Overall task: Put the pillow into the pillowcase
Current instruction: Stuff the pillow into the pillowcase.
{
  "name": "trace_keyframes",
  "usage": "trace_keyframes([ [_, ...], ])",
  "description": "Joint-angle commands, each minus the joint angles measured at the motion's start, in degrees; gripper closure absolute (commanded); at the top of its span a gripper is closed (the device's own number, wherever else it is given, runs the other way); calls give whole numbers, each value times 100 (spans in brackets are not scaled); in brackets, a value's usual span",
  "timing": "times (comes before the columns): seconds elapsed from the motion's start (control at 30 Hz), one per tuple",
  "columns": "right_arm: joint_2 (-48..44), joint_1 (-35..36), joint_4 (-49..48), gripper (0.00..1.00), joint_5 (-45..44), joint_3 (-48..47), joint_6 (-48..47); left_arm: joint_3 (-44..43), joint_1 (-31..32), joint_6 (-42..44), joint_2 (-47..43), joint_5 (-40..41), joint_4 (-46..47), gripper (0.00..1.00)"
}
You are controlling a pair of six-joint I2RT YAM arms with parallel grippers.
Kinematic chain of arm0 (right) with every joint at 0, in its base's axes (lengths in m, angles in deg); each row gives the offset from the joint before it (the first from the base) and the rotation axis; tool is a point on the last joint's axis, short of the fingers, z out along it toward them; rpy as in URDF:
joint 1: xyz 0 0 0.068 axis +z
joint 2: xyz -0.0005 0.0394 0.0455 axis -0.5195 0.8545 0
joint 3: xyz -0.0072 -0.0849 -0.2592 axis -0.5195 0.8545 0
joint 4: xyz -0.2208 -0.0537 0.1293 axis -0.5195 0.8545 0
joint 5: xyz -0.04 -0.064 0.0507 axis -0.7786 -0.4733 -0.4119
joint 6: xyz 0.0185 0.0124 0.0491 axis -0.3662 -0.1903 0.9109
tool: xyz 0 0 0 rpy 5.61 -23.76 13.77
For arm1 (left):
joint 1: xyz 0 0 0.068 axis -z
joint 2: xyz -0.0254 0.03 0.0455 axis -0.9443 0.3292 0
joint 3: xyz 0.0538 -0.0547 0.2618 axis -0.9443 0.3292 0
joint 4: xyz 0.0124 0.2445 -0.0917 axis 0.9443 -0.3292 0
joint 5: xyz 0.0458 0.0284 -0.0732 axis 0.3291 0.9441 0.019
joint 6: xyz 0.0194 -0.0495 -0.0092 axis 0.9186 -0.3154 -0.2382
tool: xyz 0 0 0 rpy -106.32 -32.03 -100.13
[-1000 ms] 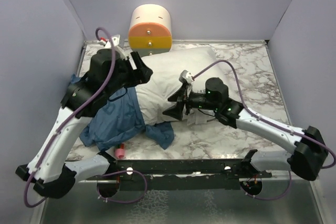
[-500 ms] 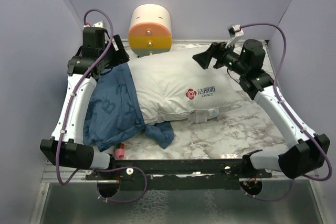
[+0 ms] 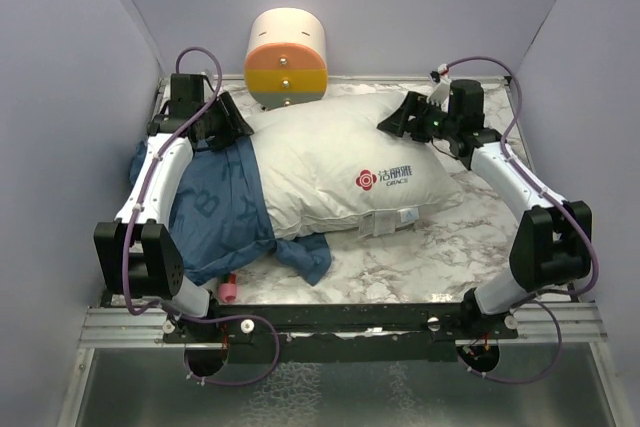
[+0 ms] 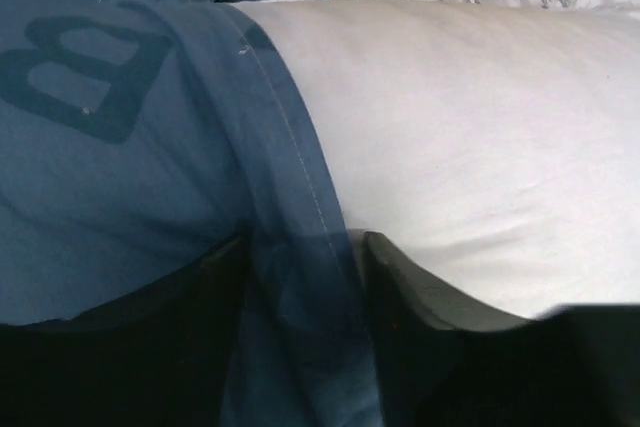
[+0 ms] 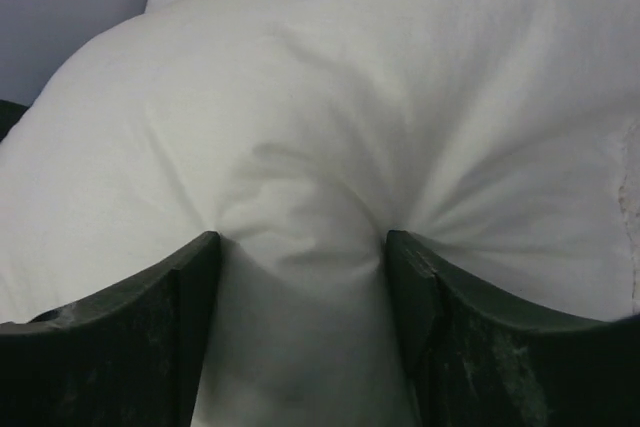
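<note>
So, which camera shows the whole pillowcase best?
The top external view: there the pillowcase shows in full, covering the left end of the pillow. The left wrist view shows only part of it lying across the pillow, close up. The right wrist view shows no pillowcase at all, only white pillow.

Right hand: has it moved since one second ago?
Yes. The right hand went from the pillow's near side to its far side, nearly level with the cylinder.

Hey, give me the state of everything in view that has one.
pillow: left end inside the pillowcase, label end bare.
pillowcase: partly pulled over the pillow, rest bunched.
left hand: closing on the pillowcase hem.
right hand: open against the pillow.
</note>
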Motion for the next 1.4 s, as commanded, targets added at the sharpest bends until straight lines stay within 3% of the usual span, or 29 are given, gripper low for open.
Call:
trace_keyframes([
  [0.0,-313,55,-171,52,1077,397,32,168,143,-494,-40,-1175,645,61],
  [0.07,-666,55,-378,76,1087,481,-3,-8,341,-682,-18,-1449,952,79],
  [0.13,-1016,55,-332,89,953,432,-152,-325,664,-732,63,-1449,1087,87],
  [0.23,-1588,55,-480,97,784,582,-157,-1090,1181,-679,218,-1307,1198,96],
  [0.37,-2412,55,-538,97,602,1119,-220,-1544,1670,-546,356,-1170,985,100],
  [0.43,-2696,55,-23,93,358,1214,-536,-1417,1801,-465,250,-1055,892,100],
  [0.53,-3056,50,566,65,1,1215,-1018,-1122,1863,-259,-124,-575,824,92],
  [0.63,-3241,51,716,40,-35,994,-1215,-1001,1854,270,-702,359,493,61],
  [0.7,-3159,55,693,31,145,780,-1202,-911,1803,672,-1013,1066,218,41],
  [0.77,-2962,55,569,26,479,590,-1091,-808,1614,977,-1213,1635,-79,31],
  [0.93,-2068,89,150,24,1622,-28,-641,-1102,750,1219,-783,1355,-951,29],
  [1.13,-1258,345,622,24,1778,-864,-921,-1563,710,1281,190,879,-1306,31],
  [1.37,-1266,415,578,24,1759,-640,-903,-1764,727,1284,852,423,-1487,42],
])
